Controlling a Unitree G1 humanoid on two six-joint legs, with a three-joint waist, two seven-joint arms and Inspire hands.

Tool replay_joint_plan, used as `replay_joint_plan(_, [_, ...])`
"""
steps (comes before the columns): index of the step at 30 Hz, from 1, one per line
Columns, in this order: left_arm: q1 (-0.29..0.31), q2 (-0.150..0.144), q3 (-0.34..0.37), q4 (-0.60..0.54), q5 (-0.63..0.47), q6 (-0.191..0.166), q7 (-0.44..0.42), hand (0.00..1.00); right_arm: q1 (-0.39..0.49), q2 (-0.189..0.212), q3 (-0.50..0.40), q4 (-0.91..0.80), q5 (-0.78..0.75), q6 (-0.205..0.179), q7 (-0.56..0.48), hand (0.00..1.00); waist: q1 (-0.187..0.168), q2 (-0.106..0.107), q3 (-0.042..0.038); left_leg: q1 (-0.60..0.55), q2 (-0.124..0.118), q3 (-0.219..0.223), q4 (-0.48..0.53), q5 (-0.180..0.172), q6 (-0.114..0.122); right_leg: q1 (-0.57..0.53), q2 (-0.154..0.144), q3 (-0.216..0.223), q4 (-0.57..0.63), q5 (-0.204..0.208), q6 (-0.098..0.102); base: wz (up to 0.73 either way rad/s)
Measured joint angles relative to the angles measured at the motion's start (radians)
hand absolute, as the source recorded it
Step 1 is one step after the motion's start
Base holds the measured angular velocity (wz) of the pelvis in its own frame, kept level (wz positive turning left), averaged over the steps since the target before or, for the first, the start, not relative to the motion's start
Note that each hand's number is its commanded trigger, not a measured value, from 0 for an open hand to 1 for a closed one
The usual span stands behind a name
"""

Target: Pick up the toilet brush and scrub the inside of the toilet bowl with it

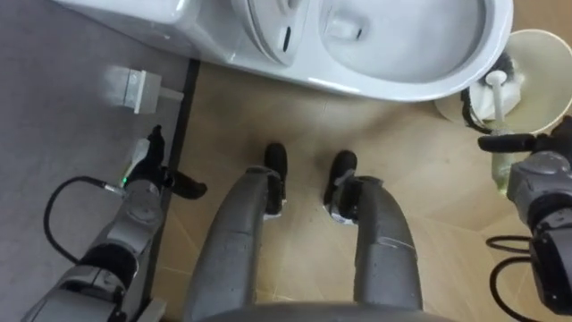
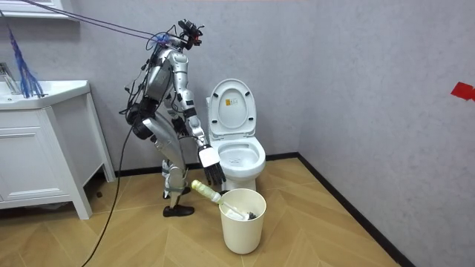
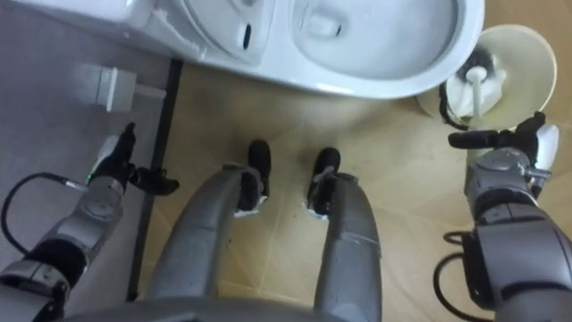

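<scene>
Poised with right hand point(image 1: 536, 174), grip impossible to tell, at brush point(image 1: 497, 89) in bucket point(image 1: 542, 67) at right; best clasped firmly, lifted clear before toilet bowl point(image 1: 402, 88).

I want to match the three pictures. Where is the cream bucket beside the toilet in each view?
Left eye view: the cream bucket is at the upper right edge, right of the toilet bowl.
Right eye view: upper right, again right of the bowl.
Room view: bottom centre, on the floor in front of the bowl.
Shared landmark: the white toilet bowl.
</scene>
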Motion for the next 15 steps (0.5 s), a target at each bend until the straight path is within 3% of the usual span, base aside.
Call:
replay_joint_plan(5, [-0.029, 0.002, -0.007, 0.000, -0.020, -0.001, 0.000, 0.00, -0.002, -0.014, 0.026, 0.010, 0.022, 0.001, 0.037, 0.00, 0.002, 0.014, 0.0019, -0.031, -0.001, -0.001, 0.015, 0.000, -0.002, -0.032, -0.005, -0.004, 0.021, -0.010, -0.005, 0.04])
replay_joint_plan(15, [-0.061, 0.009, -0.008, -0.001, -0.057, -0.001, 0.027, 0.00, -0.011, -0.029, 0.056, 0.017, 0.082, 0.018, 0.104, 0.00, -0.002, 0.016, 0.0011, -0.079, 0.004, -0.008, 0.049, -0.006, -0.007, -0.073, -0.010, -0.015, 0.051, -0.019, -0.014, 0.00])
